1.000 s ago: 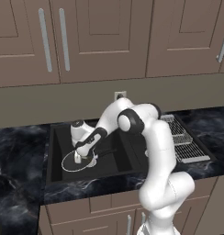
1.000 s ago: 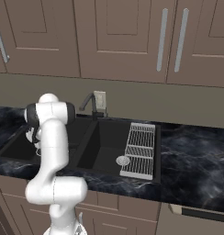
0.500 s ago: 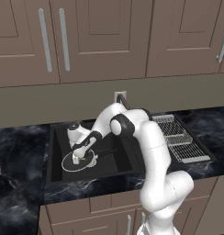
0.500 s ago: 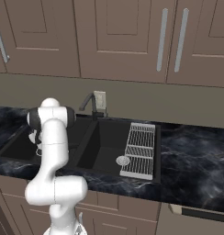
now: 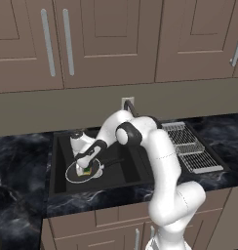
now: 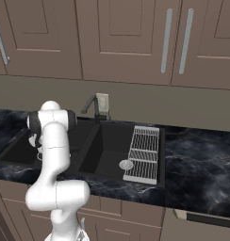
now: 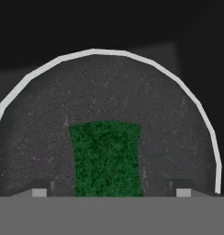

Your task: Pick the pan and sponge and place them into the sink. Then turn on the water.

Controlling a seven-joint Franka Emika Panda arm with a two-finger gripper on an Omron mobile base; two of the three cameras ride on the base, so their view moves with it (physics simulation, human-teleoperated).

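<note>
The pan (image 5: pixel 72 175) lies flat in the left bowl of the black sink (image 5: pixel 60 161), its black handle (image 5: pixel 113 160) pointing right. On the pan's dark inside (image 7: pixel 109 92) rests the sponge (image 7: pixel 107 156), green side up, also seen as a small yellow-green block (image 5: pixel 85 171). My gripper (image 5: pixel 85 167) reaches down over it and is open. The fingertips (image 7: pixel 39 192) stand well clear of the sponge's sides, and the gripper (image 7: pixel 111 192) straddles it. No water stream is in view at the dark faucet (image 6: pixel 91 104).
A wire dish rack (image 5: pixel 189 149) sits over the sink's right side, also visible from the other side (image 6: pixel 144 153). The right bowl (image 6: pixel 110 150) holds a silver drain (image 6: pixel 126 164). Dark marble counter (image 6: pixel 197 155) surrounds the sink, with cabinets above.
The gripper has sunk slightly lower and leftward into the left bowl, down to the pan. Pan and rack have stayed put.
</note>
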